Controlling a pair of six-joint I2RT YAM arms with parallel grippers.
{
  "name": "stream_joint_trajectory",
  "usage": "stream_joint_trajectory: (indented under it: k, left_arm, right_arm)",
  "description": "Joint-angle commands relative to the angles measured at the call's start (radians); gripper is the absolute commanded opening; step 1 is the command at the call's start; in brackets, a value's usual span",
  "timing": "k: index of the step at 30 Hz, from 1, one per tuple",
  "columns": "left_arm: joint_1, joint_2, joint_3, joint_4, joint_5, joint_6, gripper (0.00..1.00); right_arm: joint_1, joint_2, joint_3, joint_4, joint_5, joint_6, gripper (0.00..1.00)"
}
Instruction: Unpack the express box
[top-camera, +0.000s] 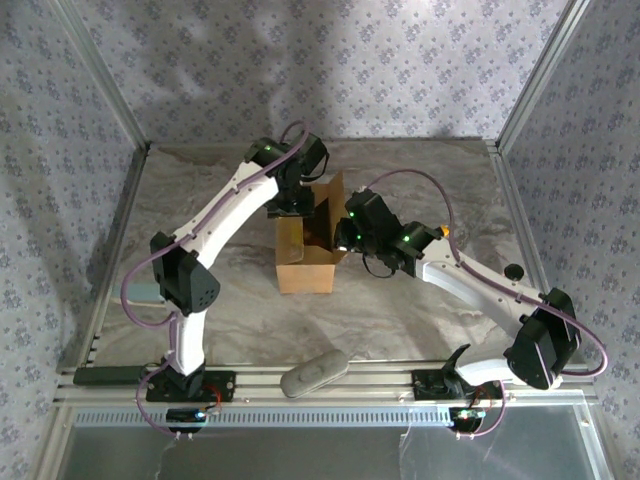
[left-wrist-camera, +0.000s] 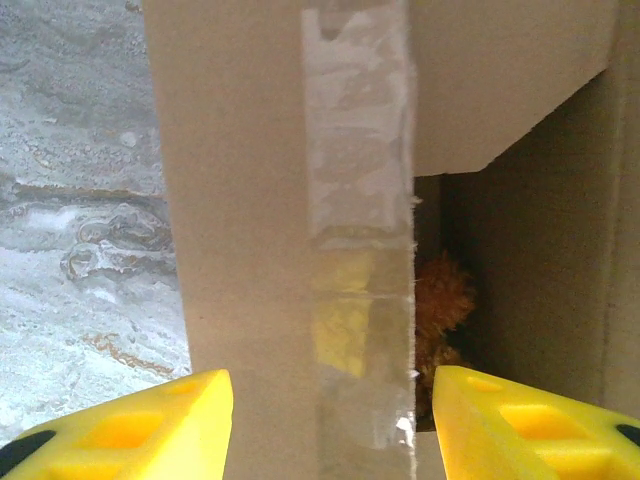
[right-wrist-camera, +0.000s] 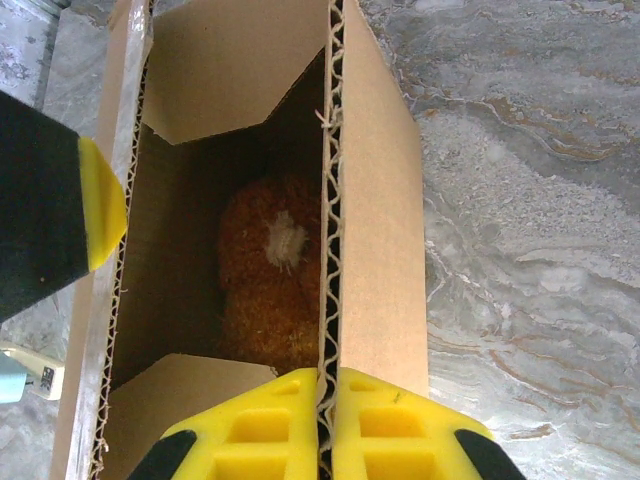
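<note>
right pincer (right-wrist-camera: 326, 395) clamps one express box (right-wrist-camera: 375, 250) flap.

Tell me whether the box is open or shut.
Open. The box has its flaps spread, and the plush toy shows inside.

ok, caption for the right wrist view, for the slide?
Right gripper shut on a flap of the open box, orange plush toy lying inside.
</note>
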Motion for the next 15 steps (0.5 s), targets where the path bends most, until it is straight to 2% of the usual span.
stream_joint_trajectory:
  k: [1, 7, 15]
  left_arm:
    - [-0.018, 0.055, 0.052, -0.069, -0.032, 0.020, 0.55]
    - [-0.033, 0.084, 0.048, -0.120, -0.102, 0.030, 0.55]
    - [-0.030, 0.030, 0.027, -0.134, -0.177, 0.032, 0.54]
  right_arm:
    - [0.003, 0.013, -0.035, -0.094, 0.023, 0.008, 0.06]
    - [0.001, 0.013, -0.034, -0.104, 0.024, 0.004, 0.07]
    - [0.000, 0.009, -0.030, -0.105, 0.029, 0.006, 0.05]
